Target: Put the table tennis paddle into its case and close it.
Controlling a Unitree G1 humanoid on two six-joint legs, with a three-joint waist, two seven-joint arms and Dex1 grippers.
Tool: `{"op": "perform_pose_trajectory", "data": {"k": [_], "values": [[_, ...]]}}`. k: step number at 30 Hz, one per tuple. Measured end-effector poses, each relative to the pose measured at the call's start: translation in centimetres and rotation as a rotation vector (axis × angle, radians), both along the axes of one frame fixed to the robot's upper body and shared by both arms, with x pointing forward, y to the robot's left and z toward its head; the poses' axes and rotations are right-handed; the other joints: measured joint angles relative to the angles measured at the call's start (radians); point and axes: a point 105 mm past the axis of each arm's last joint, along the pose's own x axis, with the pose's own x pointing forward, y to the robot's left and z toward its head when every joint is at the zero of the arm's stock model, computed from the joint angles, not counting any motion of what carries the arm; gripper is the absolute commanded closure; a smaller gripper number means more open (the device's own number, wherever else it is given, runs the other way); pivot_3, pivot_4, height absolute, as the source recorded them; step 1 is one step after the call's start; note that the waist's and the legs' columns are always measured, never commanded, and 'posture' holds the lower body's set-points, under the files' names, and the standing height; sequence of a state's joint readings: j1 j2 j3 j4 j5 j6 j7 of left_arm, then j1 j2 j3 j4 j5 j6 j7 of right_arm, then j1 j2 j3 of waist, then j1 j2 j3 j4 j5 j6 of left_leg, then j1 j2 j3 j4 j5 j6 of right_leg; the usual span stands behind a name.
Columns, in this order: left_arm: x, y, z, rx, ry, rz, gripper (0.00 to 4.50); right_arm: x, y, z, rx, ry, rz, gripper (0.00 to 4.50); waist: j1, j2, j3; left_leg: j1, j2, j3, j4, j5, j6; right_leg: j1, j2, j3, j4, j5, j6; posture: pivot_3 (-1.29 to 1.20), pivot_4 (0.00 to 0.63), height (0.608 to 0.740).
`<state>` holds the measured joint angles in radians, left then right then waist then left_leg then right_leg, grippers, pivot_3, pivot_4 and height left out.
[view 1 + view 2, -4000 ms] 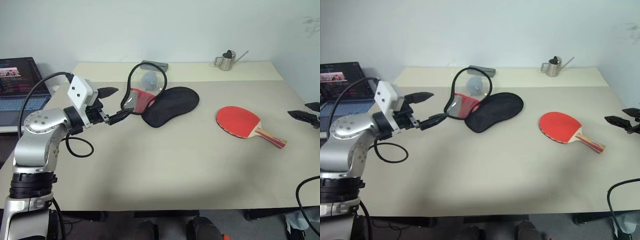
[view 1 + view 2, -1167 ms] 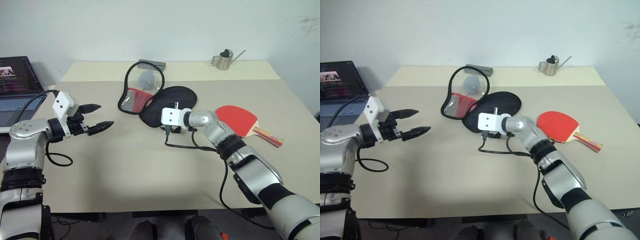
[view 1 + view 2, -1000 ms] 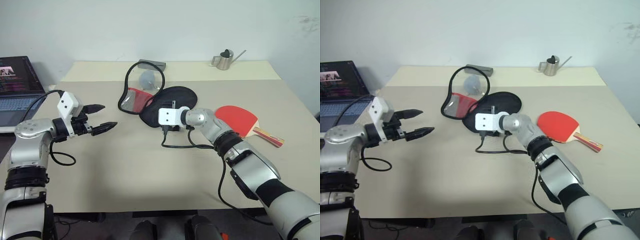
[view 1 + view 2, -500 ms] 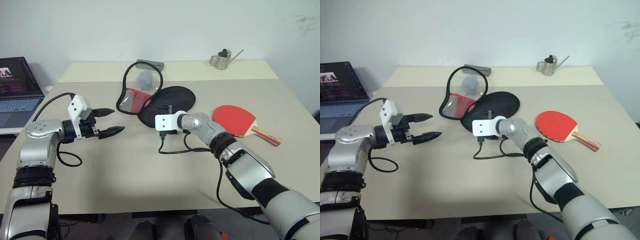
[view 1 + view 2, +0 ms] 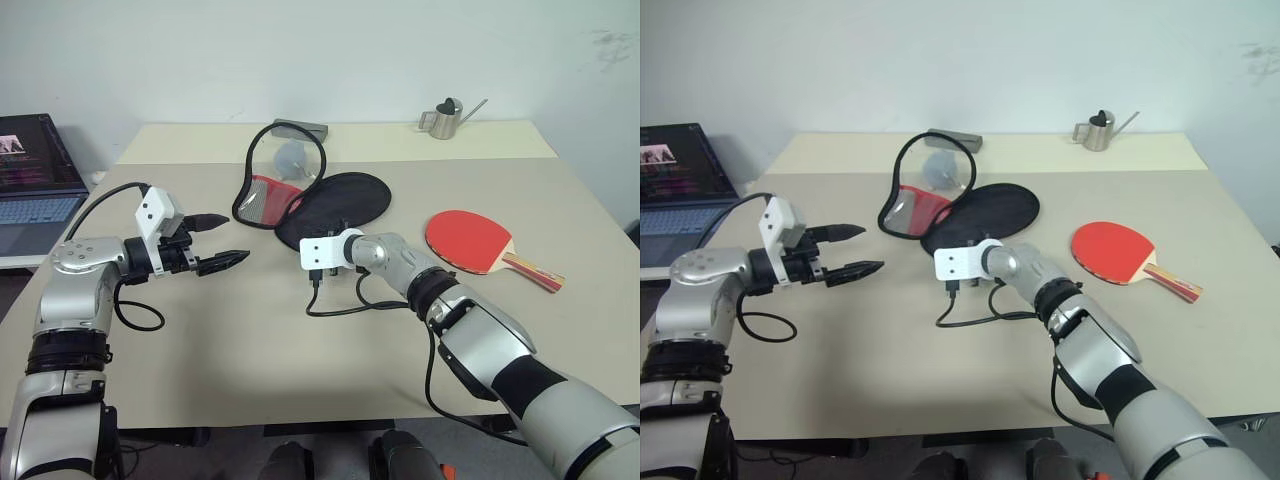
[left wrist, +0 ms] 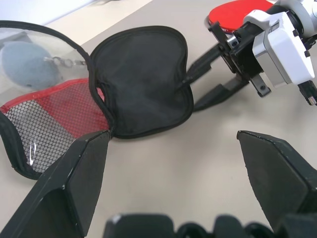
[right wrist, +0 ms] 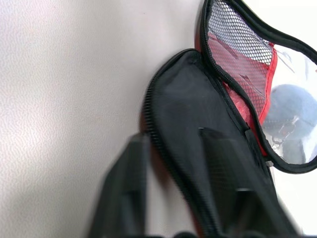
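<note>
We have the case (image 5: pixel 330 200) lying unzipped on the bench (image 5: pixel 300 350), its black half flat and its red mesh half propped up behind, so the mouth gapes ready for loading. Our right tool (image 6: pixel 214 69) sits at the black half's near edge, one finger over the rim and one outside it, and the fingers straddle that zipper edge with a narrow gap; whether they have truly pinched the fabric we cannot tell. We judge the aim is to pin or lift that flap so the pouch holds steady. Our left tool (image 5: pixel 215 245) hovers well off to the left, fingers spread wide and holding nothing, pointing toward the case as if waiting to assist. The table tennis paddle (image 5: pixel 480 243) rests red face up on the bench to the right, untouched, handle pointing away from the case.
</note>
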<state>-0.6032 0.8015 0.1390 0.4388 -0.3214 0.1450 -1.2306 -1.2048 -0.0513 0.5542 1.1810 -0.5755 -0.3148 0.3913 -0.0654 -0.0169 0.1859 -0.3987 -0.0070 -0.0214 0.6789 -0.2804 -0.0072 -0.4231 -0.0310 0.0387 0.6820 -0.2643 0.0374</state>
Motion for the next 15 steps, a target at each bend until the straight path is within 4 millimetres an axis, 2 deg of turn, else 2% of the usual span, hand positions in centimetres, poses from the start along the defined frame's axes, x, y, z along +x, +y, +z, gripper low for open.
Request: {"op": "perform_pose_trajectory", "data": {"k": [1,2,7,11,15], "values": [[0.0,0.0,0.0,0.0,0.0,0.0,0.0,0.0,0.0,0.0,0.0,0.0,0.002,4.28,0.0,0.0,0.0,0.0,0.0,0.0,0.0,0.0,0.0,0.0,0.0,0.0,0.0,0.0,0.0,0.0,0.15,0.74],[0.0,0.0,0.0,0.0,0.0,0.001,0.0,0.0,0.0,0.0,0.0,0.001,0.003,4.47,0.0,0.0,0.0,0.0,0.0,0.0,0.0,0.0,0.0,0.0,0.0,0.0,0.0,0.0,0.0,0.0,0.15,0.74],[-0.5,-0.8,-0.4,-0.022,0.012,-0.022,0.0,-0.3,-0.2,-0.9,-0.005,0.027,0.004,4.47,-0.001,0.0,0.0,0.0,0.0,0.0,0.0,0.0,0.0,0.0,0.0,0.0,0.0,0.0,0.0,0.0,0.15,0.74],[-1.4,-2.0,-1.2,-0.08,0.068,-0.065,0.0,-0.6,-0.4,-1.4,-0.006,0.051,0.012,4.47,-0.001,0.0,0.0,0.0,0.0,-0.001,0.0,0.0,0.0,0.0,0.0,0.0,0.0,0.0,0.0,0.0,0.15,0.74],[-2.2,-3.9,-1.2,-0.118,0.114,-0.134,0.0,-1.1,-0.8,-1.6,-0.008,0.077,0.046,4.47,0.0,0.0,0.0,0.0,0.0,-0.001,0.0,0.0,0.0,0.001,0.0,0.0,0.0,0.0,0.0,0.0,0.15,0.74]]}}
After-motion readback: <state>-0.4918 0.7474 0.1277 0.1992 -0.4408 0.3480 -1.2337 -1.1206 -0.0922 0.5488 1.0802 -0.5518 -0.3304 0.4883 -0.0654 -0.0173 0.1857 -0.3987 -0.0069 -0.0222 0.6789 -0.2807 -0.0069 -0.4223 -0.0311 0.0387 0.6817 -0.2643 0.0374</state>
